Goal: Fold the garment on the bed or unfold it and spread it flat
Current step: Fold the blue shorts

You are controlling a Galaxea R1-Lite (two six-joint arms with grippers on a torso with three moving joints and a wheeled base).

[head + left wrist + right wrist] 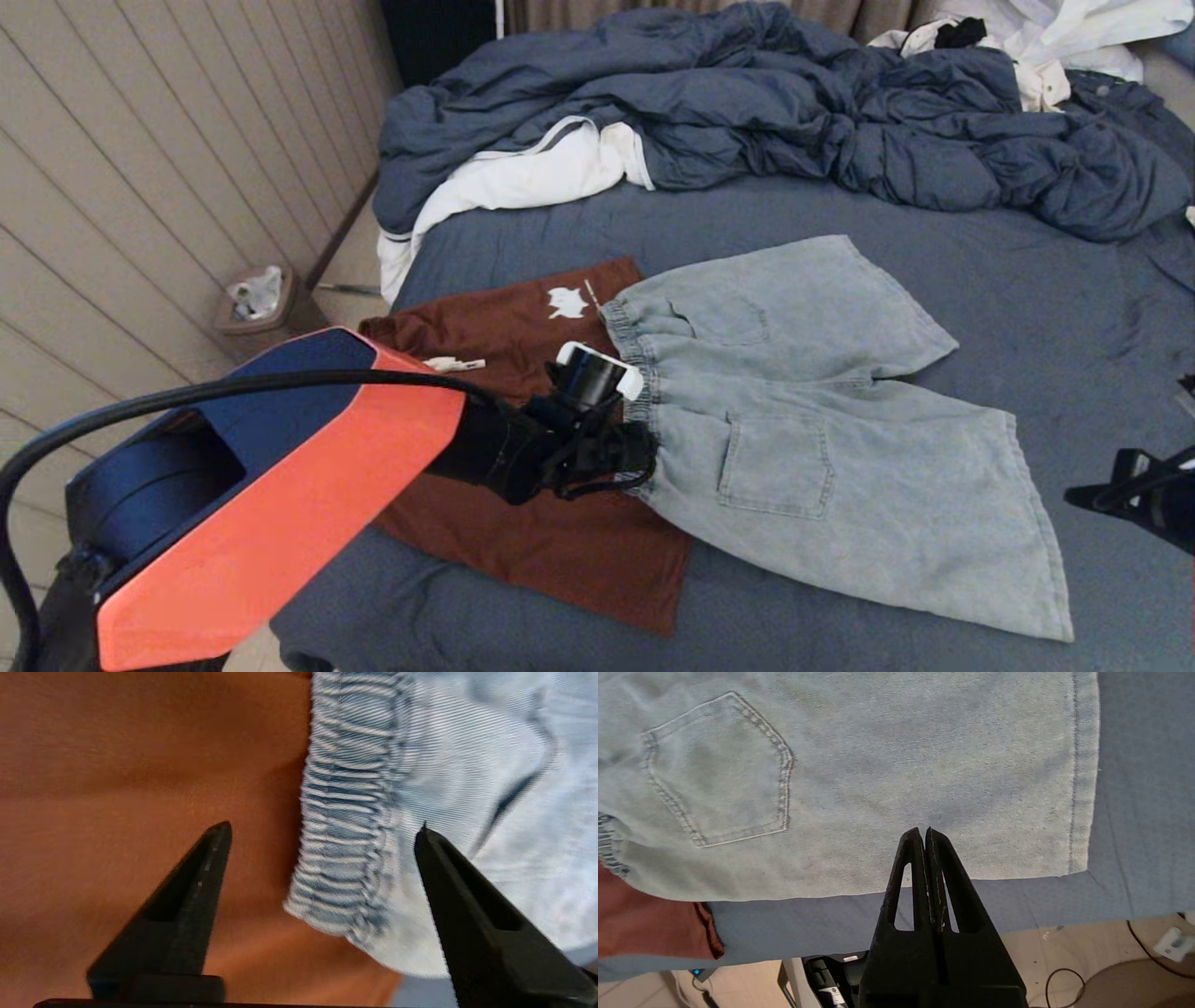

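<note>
Light-blue denim shorts [822,420] lie spread flat on the bed's slate-blue sheet [1074,308], back pockets up, waistband overlapping rust-brown shorts [532,523] to their left. My left gripper [644,453] hangs at the near corner of the elastic waistband [345,826]. Its fingers are open, one over the brown cloth and one over the denim [490,765], with the waistband corner between them. My right gripper [923,833] is shut and empty, held over the near edge of the denim shorts [887,765] at the bed's right front [1134,490].
A rumpled blue duvet [794,103] and white linens [532,177] fill the far side of the bed. A small bin [257,303] stands on the floor by the panelled wall at left. Cables [1069,984] lie on the floor beyond the bed's near edge.
</note>
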